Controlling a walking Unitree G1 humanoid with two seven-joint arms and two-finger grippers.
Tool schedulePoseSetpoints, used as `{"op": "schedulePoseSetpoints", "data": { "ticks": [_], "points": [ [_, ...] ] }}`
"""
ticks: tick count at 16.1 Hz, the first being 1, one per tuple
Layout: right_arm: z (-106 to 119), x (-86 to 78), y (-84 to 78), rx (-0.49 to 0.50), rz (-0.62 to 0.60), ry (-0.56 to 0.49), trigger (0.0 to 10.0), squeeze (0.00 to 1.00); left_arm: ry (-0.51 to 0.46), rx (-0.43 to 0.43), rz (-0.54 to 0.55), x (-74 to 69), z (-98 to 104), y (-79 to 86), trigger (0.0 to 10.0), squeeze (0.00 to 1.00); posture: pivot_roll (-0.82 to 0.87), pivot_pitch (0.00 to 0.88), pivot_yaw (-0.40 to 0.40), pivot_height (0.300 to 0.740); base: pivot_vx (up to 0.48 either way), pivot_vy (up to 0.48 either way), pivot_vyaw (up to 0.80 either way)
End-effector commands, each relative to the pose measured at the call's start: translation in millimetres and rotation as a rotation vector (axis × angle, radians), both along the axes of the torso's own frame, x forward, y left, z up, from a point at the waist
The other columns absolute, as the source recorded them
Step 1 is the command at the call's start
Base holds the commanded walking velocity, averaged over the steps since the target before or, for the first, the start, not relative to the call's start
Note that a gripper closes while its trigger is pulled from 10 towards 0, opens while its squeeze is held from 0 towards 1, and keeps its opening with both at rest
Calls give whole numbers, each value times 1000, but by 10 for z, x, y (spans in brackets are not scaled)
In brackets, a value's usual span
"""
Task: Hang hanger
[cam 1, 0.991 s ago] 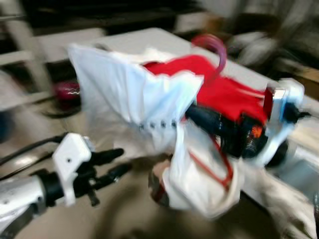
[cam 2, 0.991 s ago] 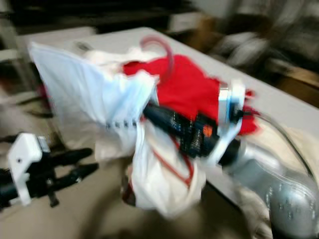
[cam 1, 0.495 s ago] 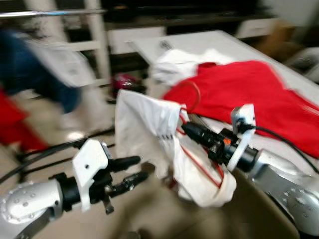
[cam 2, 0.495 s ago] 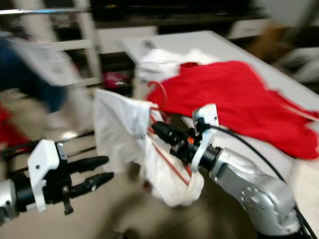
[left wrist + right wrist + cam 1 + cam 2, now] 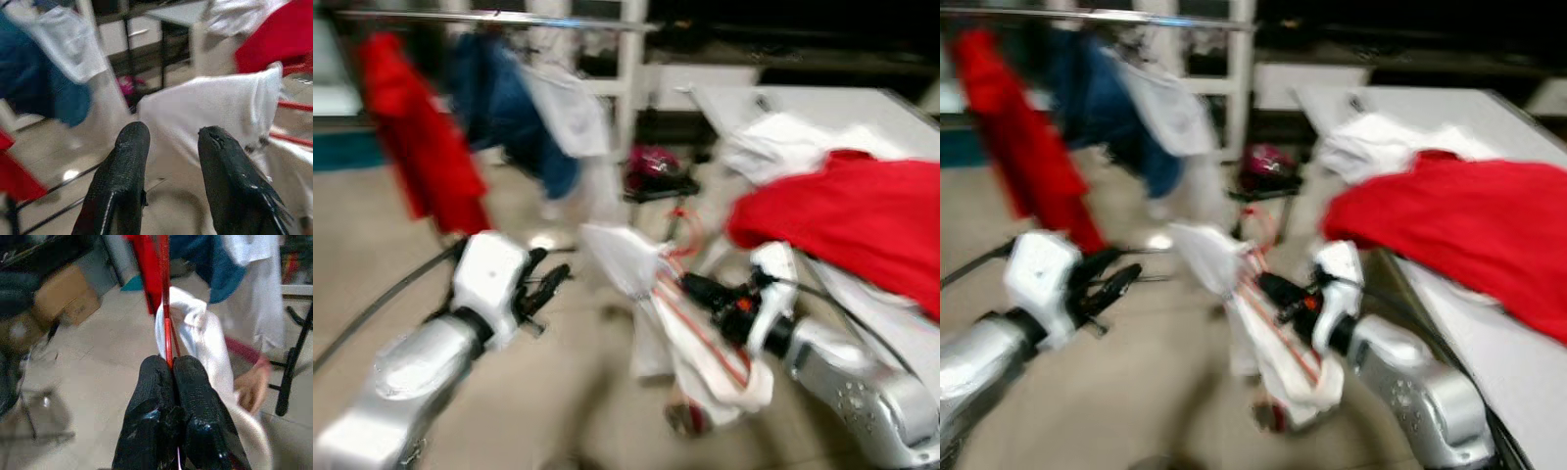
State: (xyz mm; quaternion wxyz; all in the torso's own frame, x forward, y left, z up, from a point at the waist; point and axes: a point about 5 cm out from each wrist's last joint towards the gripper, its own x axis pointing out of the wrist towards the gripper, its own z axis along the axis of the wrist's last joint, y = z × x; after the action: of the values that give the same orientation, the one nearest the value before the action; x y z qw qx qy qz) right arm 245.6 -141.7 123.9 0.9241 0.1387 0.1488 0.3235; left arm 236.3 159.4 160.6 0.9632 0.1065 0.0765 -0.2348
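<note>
Robot has turned since a moment ago: clothes rail (image 5: 489, 17) with hung garments now in view, table (image 5: 1410, 103) swung off to the right. Right gripper (image 5: 168, 369), fingers pinched together on the red hanger (image 5: 165, 308), carries it with a white shirt (image 5: 690, 333) draped on, below the rail. Left gripper (image 5: 168, 142) fingers apart, empty. Carrying step; next probably raising the hook to the rail. Blur hides the hook.

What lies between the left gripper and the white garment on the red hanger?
Only bare floor shows between the open left gripper and the white garment, which the right gripper carries on the red hanger; seen in the left eye view.
</note>
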Motion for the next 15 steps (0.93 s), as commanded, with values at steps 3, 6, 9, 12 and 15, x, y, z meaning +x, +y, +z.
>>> {"op": "schedulePoseSetpoints", "data": {
  "ticks": [3,6,9,12,15],
  "points": [
    [80,42,-149,-25,-64,-70,10000,0,-55,28,-38,147,-9,-128,10000,0,77,12,-37,740,0,0,800],
    [236,72,-146,52,-44,-124,10000,0,-107,51,-5,325,124,44,10000,0,89,0,-51,740,0,0,731],
    [316,169,-90,85,-7,-150,10000,0,-135,81,29,424,160,190,10000,0,96,0,-72,740,0,0,0],
    [199,355,-119,49,-90,-110,10000,0,-116,51,72,536,113,53,10000,392,162,0,-113,740,0,0,0],
    [184,290,-43,97,-73,-110,10000,0,-158,-45,-9,536,147,-104,10000,1000,155,0,-90,740,0,0,0]
  ]
}}
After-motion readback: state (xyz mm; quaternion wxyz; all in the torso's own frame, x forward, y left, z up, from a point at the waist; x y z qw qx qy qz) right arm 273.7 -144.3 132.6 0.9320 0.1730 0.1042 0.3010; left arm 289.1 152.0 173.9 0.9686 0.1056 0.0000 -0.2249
